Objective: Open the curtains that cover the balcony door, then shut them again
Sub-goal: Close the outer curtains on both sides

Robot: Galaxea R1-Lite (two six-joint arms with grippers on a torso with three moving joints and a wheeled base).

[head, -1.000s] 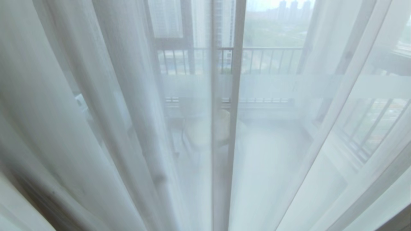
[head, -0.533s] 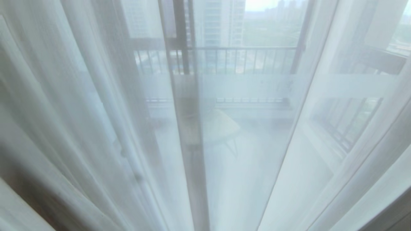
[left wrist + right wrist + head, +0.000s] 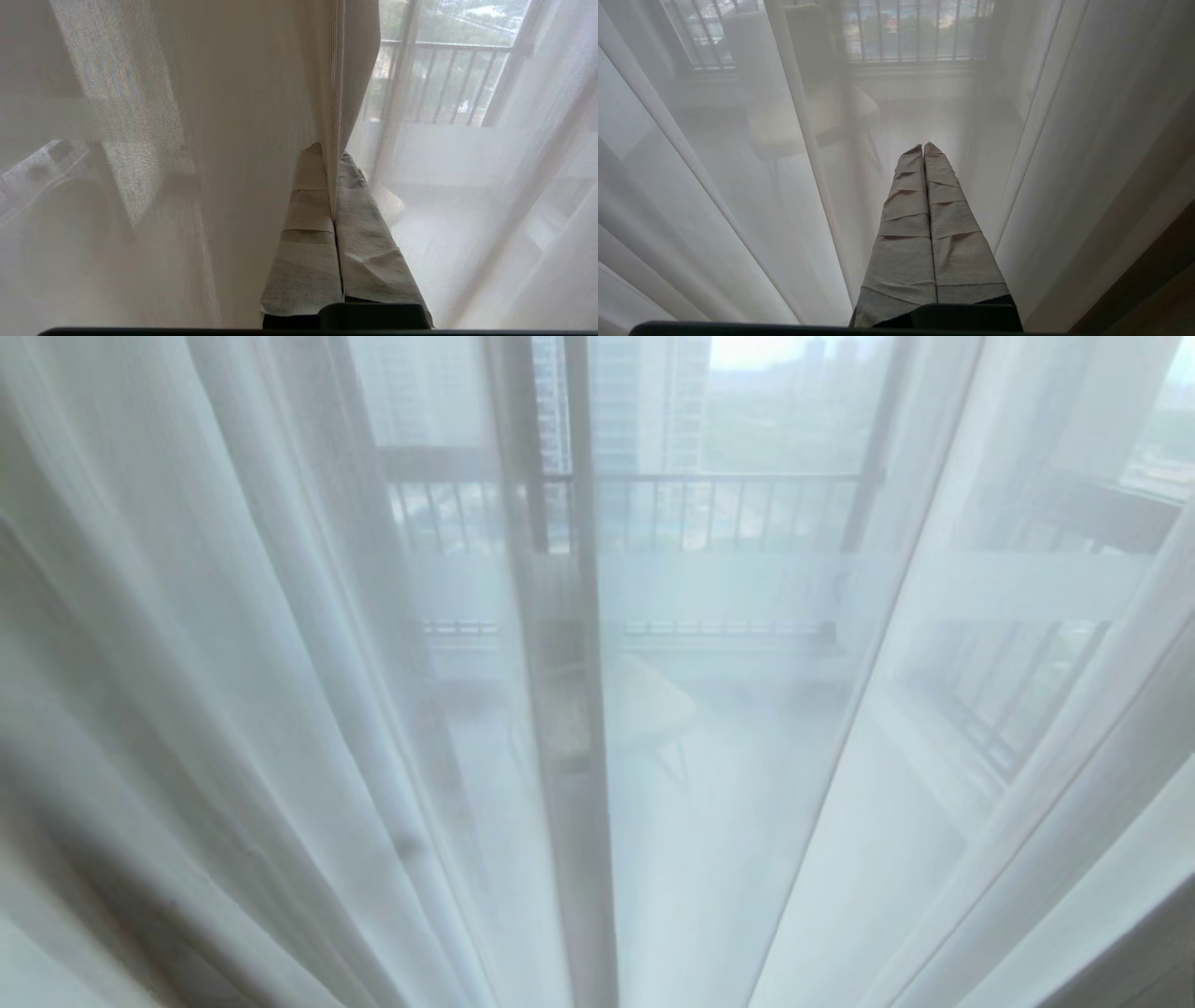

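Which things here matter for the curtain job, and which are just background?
Job:
- curtains, sheer, drawn across the view
- balcony door, dark frame behind the sheer
- left gripper, shut on a curtain edge
- right gripper, shut, holding nothing

Background:
- balcony railing
- pale chair on the balcony
- buildings outside

the left claw (image 3: 334, 214) has two long fingers (image 3: 306, 242) that get thin toward the tips. each finger is wrapped in pale grey-beige tape, in bands that overlap and wrinkle. under the wrap the base is black, with a dark bar across it. the right claw (image 3: 923, 186) looks the same: two long taped fingers (image 3: 906, 233) with neat crosswise bands, black at the bottom, with a dark edge below.
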